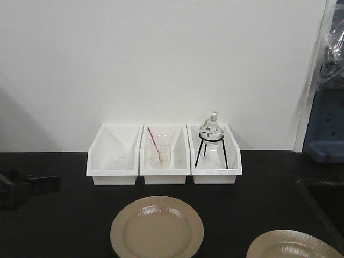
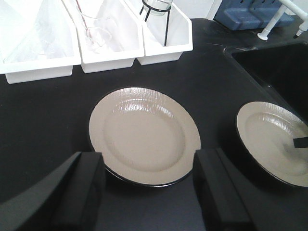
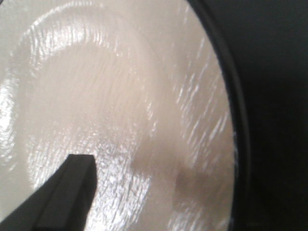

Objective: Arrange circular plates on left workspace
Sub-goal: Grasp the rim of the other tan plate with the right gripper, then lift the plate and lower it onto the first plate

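Observation:
Two tan round plates lie on the black countertop point(image 1: 64, 226). One plate point(image 1: 157, 228) point(image 2: 143, 134) rests in front of the middle bin. My left gripper point(image 2: 151, 192) is open, its two black fingers held off to this plate's left without touching it. The other plate point(image 1: 293, 244) point(image 2: 274, 139) lies to the right, beside the sink, and fills the right wrist view point(image 3: 120, 96). A single dark finger point(image 3: 62, 197) of my right gripper hovers over its glossy face and shows as a black tip point(image 2: 301, 143) in the left wrist view. Its second finger is out of sight.
Three white bins point(image 1: 164, 161) line the back wall, holding a beaker with a red rod point(image 1: 158, 153) and a flask on a black tripod point(image 1: 210, 141). A recessed sink point(image 2: 279, 62) sits at right. My left gripper shows at the left edge.

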